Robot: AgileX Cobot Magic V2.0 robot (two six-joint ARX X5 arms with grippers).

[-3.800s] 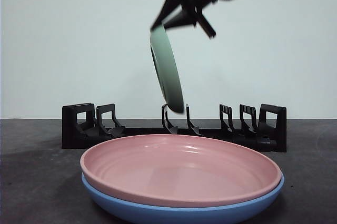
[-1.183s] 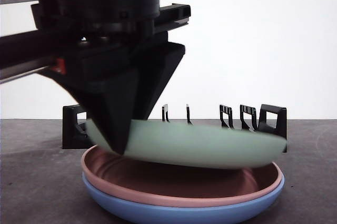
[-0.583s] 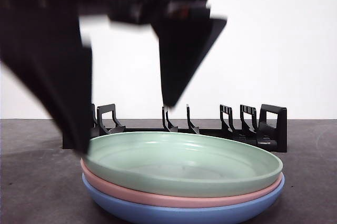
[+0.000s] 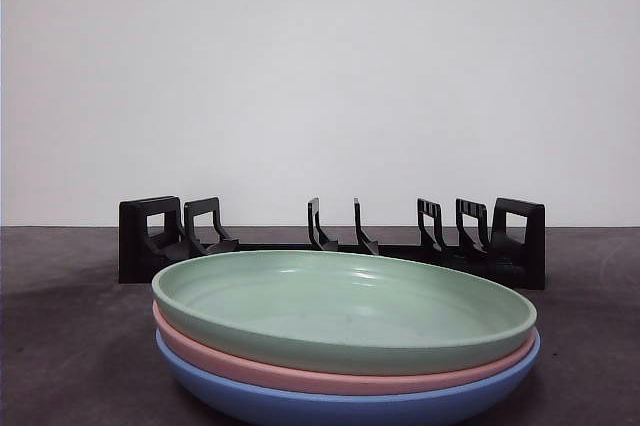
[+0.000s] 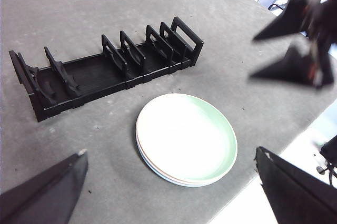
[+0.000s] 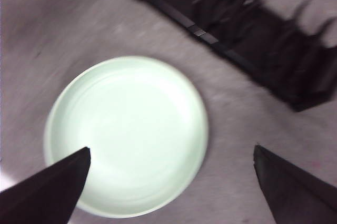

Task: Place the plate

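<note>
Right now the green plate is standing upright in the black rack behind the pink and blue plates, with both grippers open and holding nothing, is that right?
Not quite. The green plate is not in the rack; it lies flat on top of the pink plate and blue plate, as the front view shows. The rack's slots hold nothing. The left gripper and right gripper are indeed open, holding nothing.
</note>
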